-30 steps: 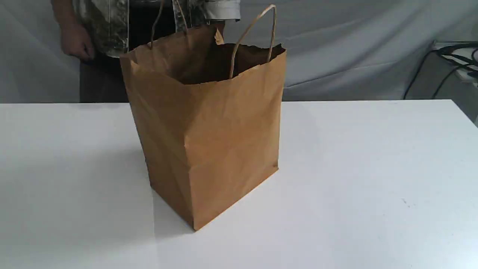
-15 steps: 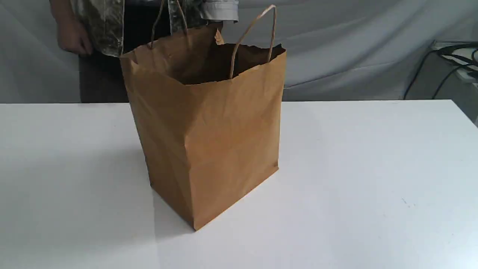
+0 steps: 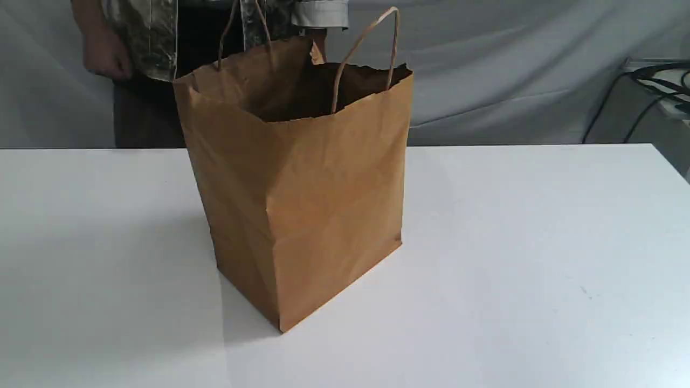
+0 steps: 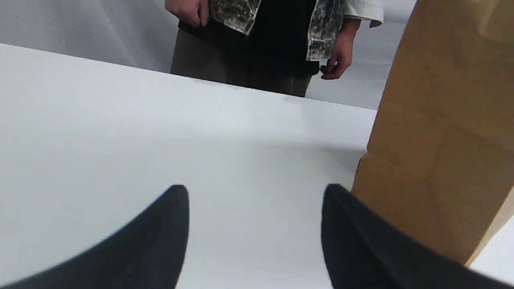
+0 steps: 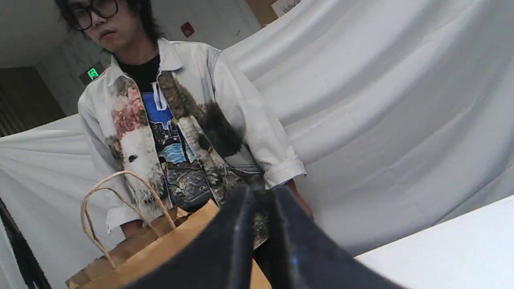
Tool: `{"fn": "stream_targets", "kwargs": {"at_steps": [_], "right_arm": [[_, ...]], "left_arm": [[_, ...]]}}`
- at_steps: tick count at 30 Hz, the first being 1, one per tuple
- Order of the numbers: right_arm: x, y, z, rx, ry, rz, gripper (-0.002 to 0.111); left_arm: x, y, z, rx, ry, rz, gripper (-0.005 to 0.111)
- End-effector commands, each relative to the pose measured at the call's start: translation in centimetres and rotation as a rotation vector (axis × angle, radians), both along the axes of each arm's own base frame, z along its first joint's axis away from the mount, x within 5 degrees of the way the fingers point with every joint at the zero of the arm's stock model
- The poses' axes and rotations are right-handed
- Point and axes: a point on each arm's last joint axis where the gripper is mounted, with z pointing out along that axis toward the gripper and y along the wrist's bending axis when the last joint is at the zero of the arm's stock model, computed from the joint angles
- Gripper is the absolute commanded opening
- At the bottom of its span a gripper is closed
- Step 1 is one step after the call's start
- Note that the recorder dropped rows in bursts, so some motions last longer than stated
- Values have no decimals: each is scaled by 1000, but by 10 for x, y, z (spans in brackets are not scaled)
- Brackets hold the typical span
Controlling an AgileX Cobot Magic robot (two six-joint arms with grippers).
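- The brown paper bag [image 3: 307,215] stands upright with its mouth open on the white table [image 3: 539,242], a little left of the middle in the exterior view, one corner turned toward the camera
- Its two twisted handles [image 3: 366,48] stick up from the rim
- The left gripper [image 4: 255,192] hangs low over the table, its two dark fingers [image 4: 361,241] spread wide with only bare tabletop between them
- The bag's lower wall sits just beside one of those fingers, off to the side of the gap rather than inside it; I cannot tell whether paper and finger touch
- The right gripper [image 5: 261,192] has its tips pinched almost together, leaving only a thin slit, and it grips nothing
- From that wrist the bag lies beyond the tips and lower, with its rim and one handle loop showing past the fingers, apart from them
- A person [image 3: 145,54] in a patterned open shirt stands at the table's far edge, right behind the bag, hands hanging down
- A grey cloth [image 3: 512,64] hangs across the back, and black cables [image 3: 657,81] lie at the far right
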Motion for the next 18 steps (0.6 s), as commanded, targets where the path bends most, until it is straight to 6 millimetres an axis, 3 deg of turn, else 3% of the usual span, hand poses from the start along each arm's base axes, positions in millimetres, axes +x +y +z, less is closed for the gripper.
{"fn": "stream_targets", "kwargs": {"at_steps": [1, 13, 16, 18], "right_arm": [[0, 0, 0, -2, -7, 0, 7], [0, 0, 0, -2, -7, 0, 7], [0, 0, 0, -2, -7, 0, 7], [0, 0, 0, -2, -7, 0, 7]], "left_arm": [[0, 0, 0, -3, -9, 4, 52], [1, -1, 4, 40, -54, -13, 50], [1, -1, 5, 66, -72, -18, 37], [1, -1, 5, 66, -69, -17, 20]]}}
